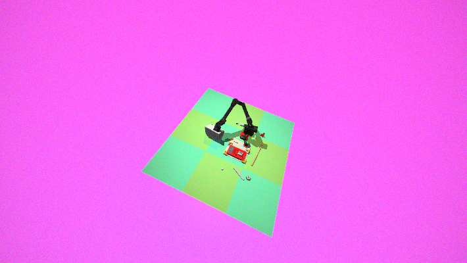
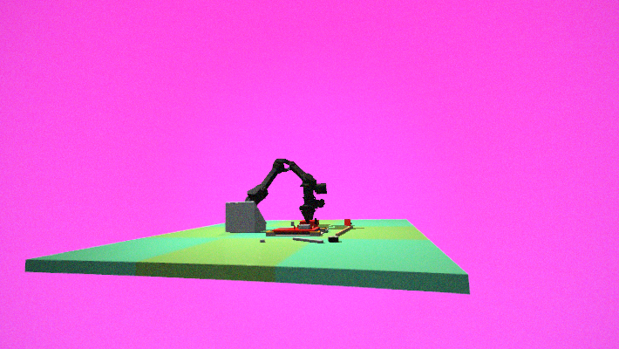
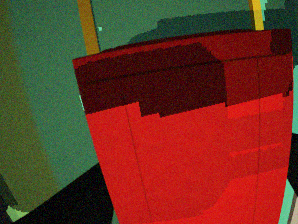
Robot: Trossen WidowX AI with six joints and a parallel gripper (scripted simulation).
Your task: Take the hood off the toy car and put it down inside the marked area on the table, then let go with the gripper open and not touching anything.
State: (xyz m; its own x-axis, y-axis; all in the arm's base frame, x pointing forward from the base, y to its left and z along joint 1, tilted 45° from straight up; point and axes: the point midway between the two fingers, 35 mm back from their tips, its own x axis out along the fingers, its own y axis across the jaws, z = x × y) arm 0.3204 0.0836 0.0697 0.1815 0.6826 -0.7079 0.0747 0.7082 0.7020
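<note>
1 arm (image 2: pixel 283 170), 1 red hood (image 3: pixel 186 156), 1 toy car (image 1: pixel 236 151), 1 rod (image 1: pixel 239 173)

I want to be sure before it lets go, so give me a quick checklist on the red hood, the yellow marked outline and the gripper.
1. Grip on the hood: ok. The gripper is shut on the red hood.
2. Hood off the toy car: ok, as far as the wrist view shows, with table visible beneath the hood.
3. Hood inside the marked area: cannot tell. Two yellow edges show beyond the hood; the rest is hidden behind it.
4. Hood resting on the table: cannot tell. The gripper is low, but contact is not visible.
5. Loose parts clear of the drop spot: ok. The rod and washer lie apart, nearer the front.
</note>
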